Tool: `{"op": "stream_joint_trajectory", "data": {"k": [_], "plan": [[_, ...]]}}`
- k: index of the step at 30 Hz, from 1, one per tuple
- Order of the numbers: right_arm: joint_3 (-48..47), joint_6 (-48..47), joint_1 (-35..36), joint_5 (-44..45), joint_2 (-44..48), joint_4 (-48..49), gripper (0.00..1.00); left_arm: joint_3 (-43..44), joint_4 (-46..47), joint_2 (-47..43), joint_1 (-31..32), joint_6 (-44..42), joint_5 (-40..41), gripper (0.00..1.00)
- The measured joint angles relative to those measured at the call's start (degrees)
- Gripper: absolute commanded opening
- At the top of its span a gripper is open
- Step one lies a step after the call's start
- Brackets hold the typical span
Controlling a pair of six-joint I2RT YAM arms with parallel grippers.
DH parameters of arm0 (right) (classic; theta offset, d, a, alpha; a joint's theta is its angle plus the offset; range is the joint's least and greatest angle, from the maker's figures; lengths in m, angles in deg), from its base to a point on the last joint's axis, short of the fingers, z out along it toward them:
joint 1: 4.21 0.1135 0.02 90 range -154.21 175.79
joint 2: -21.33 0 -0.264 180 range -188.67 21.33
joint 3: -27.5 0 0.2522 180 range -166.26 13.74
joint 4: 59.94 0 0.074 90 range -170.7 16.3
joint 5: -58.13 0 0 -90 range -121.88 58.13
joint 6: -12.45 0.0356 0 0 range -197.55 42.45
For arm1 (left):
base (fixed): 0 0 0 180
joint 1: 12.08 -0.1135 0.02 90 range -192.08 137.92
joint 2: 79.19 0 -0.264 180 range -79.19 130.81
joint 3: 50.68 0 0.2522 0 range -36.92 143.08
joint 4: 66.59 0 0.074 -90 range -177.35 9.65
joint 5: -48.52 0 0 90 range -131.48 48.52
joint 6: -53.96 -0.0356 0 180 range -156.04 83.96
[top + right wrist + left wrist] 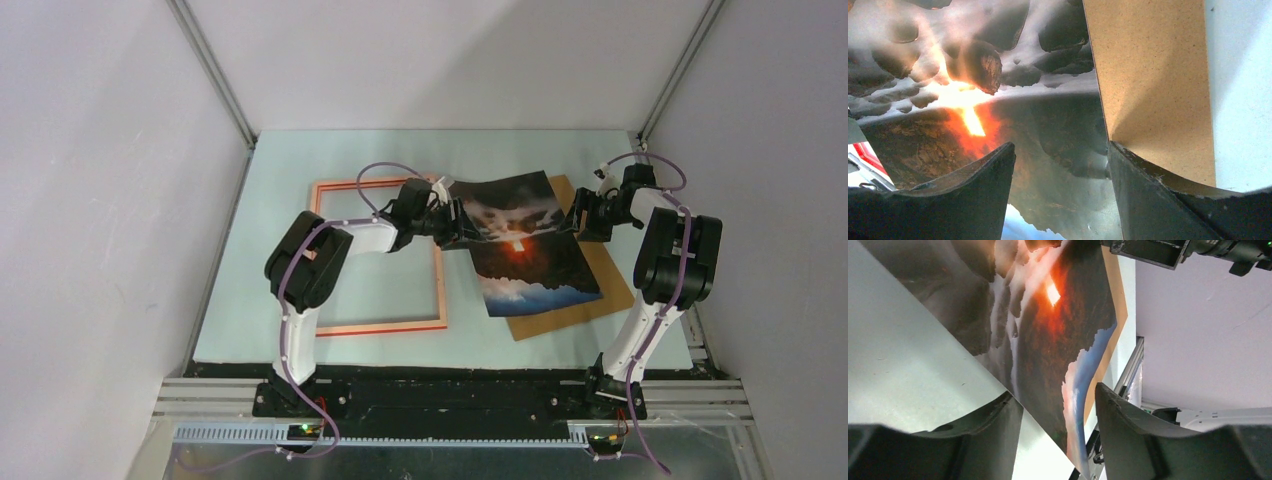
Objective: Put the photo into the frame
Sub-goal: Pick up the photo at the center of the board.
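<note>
Top external only: frame (385, 327) left of photo (525, 250); wrist views: left jaws, right jaws wide astride it.

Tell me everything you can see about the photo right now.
The photo is a thin, glossy rectangular print of dark rock, a glowing orange-red sun, white mist and a strip of blue sky. It is skewed on the table and covers most of the brown backing board, right of the frame. Its left edge runs between the spread fingers of the left gripper. Its right edge sits between those of the right gripper. Neither pair looks closed on it.
</note>
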Motion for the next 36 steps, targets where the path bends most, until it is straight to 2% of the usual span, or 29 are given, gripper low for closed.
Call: {"op": "stream_joint_trajectory", "data": {"k": [3, 10, 13, 14, 18, 24, 31, 36], "plan": [[0.1, 0.0, 0.0, 0.0, 0.1, 0.1, 0.72, 1.0, -1.4, 0.8, -0.1, -0.7, 0.7, 0.4], [0.4, 0.0, 0.0, 0.0, 0.3, 0.4, 0.73, 1.9, -4.2, 1.9, -0.1, -1.8, 2.2, 0.2], [0.7, 0.0, 0.1, -0.2, 0.7, 0.4, 0.75, 2.0, -5.7, 1.9, -0.3, -2.3, 2.8, 0.04], [1.0, 0.0, 0.2, -0.2, 1.0, 0.3, 0.76, 2.1, -6.1, 1.9, -0.3, -2.5, 2.8, 0.02], [2.3, -0.2, 1.3, 0.3, 3.1, -1.1, 0.79, 2.7, -7.5, 1.9, -1.1, -3.3, 4.0, 0.0], [3.2, -0.9, 5.4, 2.1, 10.5, -3.0, 0.92, 2.7, -11.2, 0.1, -2.6, -4.3, 5.6, 0.0], [3.2, -2.3, 15.9, 8.5, 23.5, -1.8, 0.95, 5.4, -17.8, -5.3, -3.5, -6.3, 6.1, 0.0], [3.1, -2.6, 23.7, 12.7, 28.3, -0.9, 0.95, 6.6, -20.9, -10.3, -4.6, -7.1, 6.1, 0.0]]}}
